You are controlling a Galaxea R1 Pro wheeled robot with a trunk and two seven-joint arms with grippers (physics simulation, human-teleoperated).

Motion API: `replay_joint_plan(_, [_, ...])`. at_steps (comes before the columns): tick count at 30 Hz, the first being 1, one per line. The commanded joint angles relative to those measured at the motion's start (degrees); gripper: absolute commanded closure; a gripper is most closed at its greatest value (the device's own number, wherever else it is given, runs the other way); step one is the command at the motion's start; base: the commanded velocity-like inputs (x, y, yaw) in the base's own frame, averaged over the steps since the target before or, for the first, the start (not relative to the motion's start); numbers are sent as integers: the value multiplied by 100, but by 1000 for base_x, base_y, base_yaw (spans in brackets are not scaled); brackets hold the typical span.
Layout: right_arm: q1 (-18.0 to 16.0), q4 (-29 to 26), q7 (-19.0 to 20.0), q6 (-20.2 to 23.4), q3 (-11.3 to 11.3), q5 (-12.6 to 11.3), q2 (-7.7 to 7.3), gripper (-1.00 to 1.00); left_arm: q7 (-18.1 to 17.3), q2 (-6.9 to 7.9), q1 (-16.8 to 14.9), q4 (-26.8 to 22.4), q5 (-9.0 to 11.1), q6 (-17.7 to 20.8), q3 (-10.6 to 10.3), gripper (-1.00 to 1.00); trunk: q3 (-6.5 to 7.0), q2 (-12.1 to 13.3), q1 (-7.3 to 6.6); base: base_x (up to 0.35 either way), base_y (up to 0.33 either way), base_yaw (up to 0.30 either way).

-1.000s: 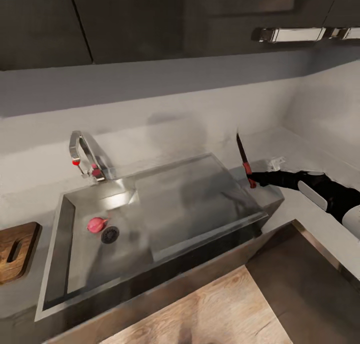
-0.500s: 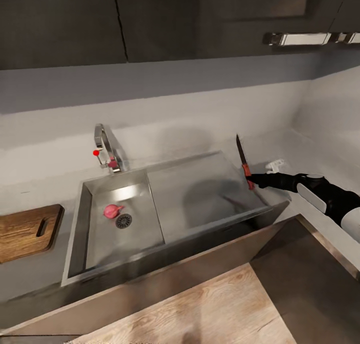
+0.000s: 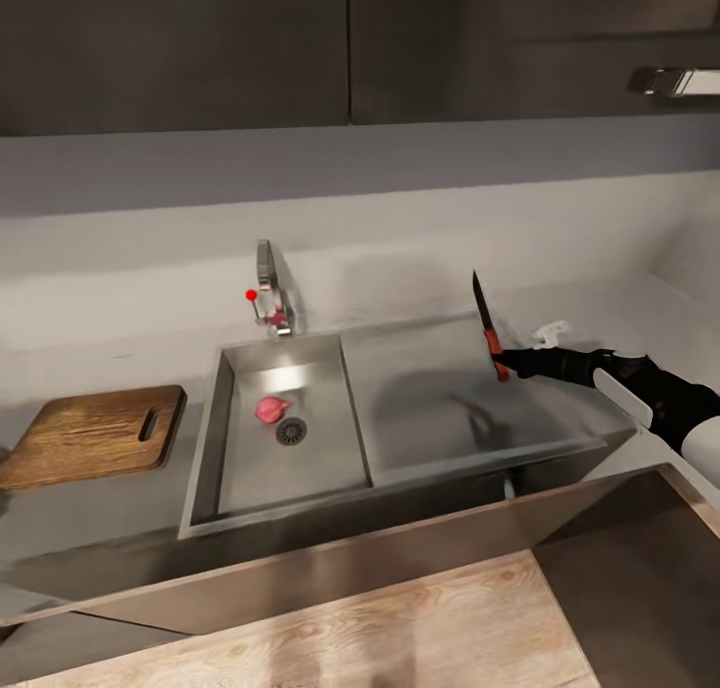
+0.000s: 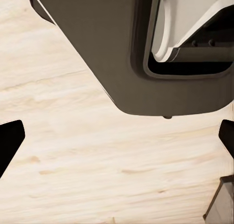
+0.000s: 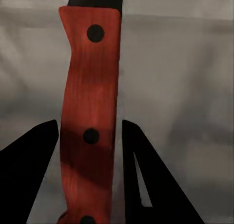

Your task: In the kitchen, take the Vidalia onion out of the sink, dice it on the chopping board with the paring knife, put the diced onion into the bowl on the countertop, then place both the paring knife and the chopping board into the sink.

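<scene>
Nearest: light wood floor [image 3: 380, 628] in front of the counter. In the left wrist view the left gripper [image 4: 117, 136] hangs over this floor, its two dark fingertips [image 4: 9, 141] spread wide with nothing between them.

Countertop [image 3: 90, 528]: one chopping board [image 3: 95, 433] lies flat near its left end, slot handle toward the sink [image 3: 290, 498].

Sink basin holds one Vidalia onion [image 3: 270, 409], pinkish, lying just beside the round drain [image 3: 291, 431]. One chrome tap [image 3: 272, 298] with red knob stands at the basin's back edge.

Over the drainboard [image 3: 470, 418], near its right end: right gripper [image 3: 503, 359] clenched on the paring knife [image 3: 487, 328], gripping the reddish handle, dark blade pointing up. Right wrist view confirms both fingers [image 5: 146, 180] pressed to the handle's sides.

Farthest: grey back wall [image 3: 360, 228], dark upper cabinets [image 3: 300, 48].
</scene>
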Motion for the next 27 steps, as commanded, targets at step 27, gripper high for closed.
replay_joint_plan(27, [43,-9,7,32,26,-71,-8,100,-4,9,2,-8,7,-9,7,-100,89,-10,3,0,0,157])
